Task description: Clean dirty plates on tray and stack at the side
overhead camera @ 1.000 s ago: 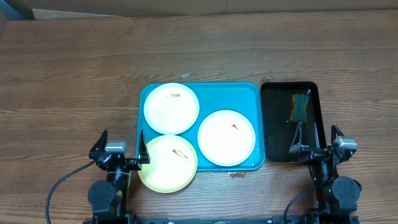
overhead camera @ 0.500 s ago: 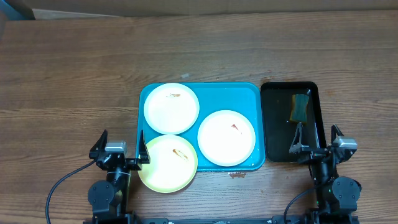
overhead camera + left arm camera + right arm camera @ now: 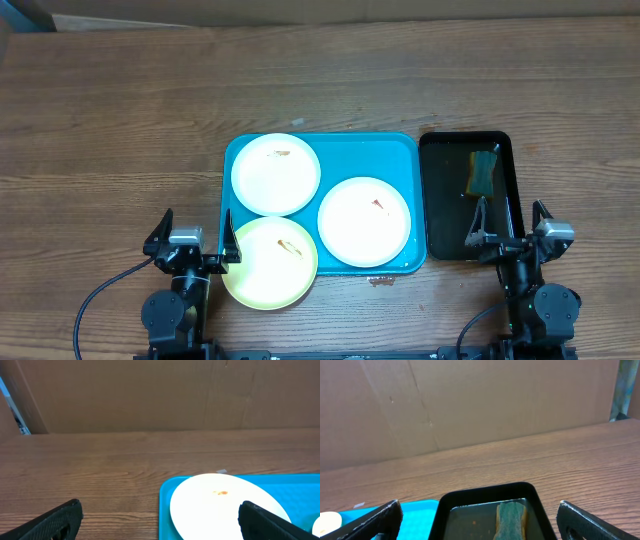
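**A:** Left claw [image 3: 196, 238]: jaws spread wide, nothing in them, held well above the near edge of the brown wooden table [image 3: 120, 110]. Right claw [image 3: 510, 234]: the same, wide and empty.

**B:** What's nearest each?

**A:** The left one's inner finger is just beside the pale yellow-green round plate [image 3: 270, 264]. That plate hangs over the near-left rim of the large turquoise-blue rectangular plastic tray [image 3: 395, 152]. The right one faces the narrow black tray [image 3: 445, 205]. A green-and-yellow sponge [image 3: 483, 172] lies at its far end, in what looks like a film of water.

**B:** The other plates?

**A:** Two white round plates sit flat in the blue tray, one far-left [image 3: 275, 174] and one toward the right [image 3: 364, 221]. Each has a small reddish-brown smear. The far-left one meets the yellow-green one at the edge; I can't tell whether they touch or overlap.

**B:** What could go wrong?

**A:** As I see it, the overhanging plate is the weak spot. If the left claw swings inward and nudges it, it could tip off the rim or slide onto the table. The plates are thin and flat, so a pinch at the edge could slip. A wet sponge may drip across the tray. If nothing braces a plate while it's wiped, it may just skate along.
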Controlling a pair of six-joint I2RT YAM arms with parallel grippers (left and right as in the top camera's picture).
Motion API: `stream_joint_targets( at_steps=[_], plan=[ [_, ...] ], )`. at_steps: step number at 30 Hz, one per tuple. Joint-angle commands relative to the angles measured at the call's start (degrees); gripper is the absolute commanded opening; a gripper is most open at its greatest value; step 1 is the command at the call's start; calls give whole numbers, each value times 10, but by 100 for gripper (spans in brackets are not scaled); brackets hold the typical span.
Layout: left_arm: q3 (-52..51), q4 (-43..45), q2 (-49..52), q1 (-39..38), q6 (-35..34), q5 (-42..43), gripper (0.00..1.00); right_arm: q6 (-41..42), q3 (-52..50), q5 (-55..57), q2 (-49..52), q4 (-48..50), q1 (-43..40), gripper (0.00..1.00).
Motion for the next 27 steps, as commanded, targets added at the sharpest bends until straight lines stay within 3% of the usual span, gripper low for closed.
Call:
stream_joint_targets(
  at_steps=[1, 9, 15, 22, 27],
  plan=[
    [-2, 1, -5, 0, 11, -6, 100, 52, -2, 3, -5, 3, 3, 100],
    [71, -68, -4, 0, -26, -1, 100, 51, 104, 1, 25, -91, 3, 100],
    [199, -165, 62, 0, -25, 7, 100, 22, 254, 0, 173, -166, 3, 100],
    [397, -294, 274, 0, -25, 77, 100, 16, 464, -47, 391, -325, 3, 100],
    [574, -452, 464, 0, -23, 164, 100, 17, 624, -80, 529, -477, 3, 100]
  ],
)
